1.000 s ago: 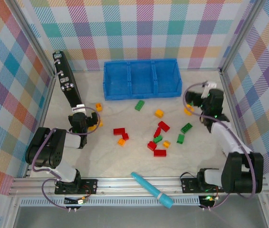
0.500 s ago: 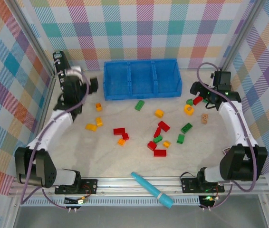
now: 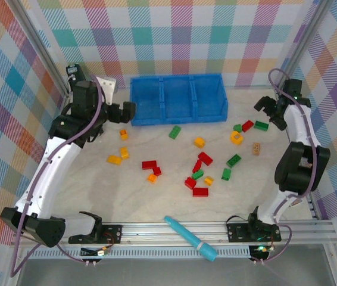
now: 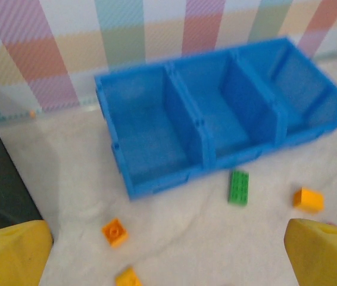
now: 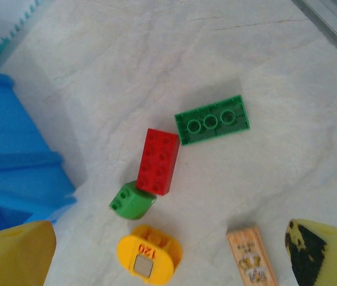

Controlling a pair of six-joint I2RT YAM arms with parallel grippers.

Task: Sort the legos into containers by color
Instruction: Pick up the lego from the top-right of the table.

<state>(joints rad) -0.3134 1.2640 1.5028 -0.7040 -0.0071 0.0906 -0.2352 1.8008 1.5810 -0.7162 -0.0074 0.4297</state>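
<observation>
The legos (image 3: 200, 192) are seen scattered over the desk (image 3: 156, 205), none sorted. Farther back, the left tool (image 3: 122, 111) and the right tool (image 3: 266, 114) are held open, empty. Beyond, the blue bin (image 3: 178, 117) lies bare. Next, one brick must be approached and gripped.

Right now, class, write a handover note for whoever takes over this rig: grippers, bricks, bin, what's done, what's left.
Left gripper: open, empty, beside the left end of the long blue three-compartment plastic bin.
Right gripper: open, empty, near a red studded plastic brick and a green one right of the bin.
Done: nothing; all compartments are empty.
Left: every red, green and orange brick, scattered on the pale table.
</observation>
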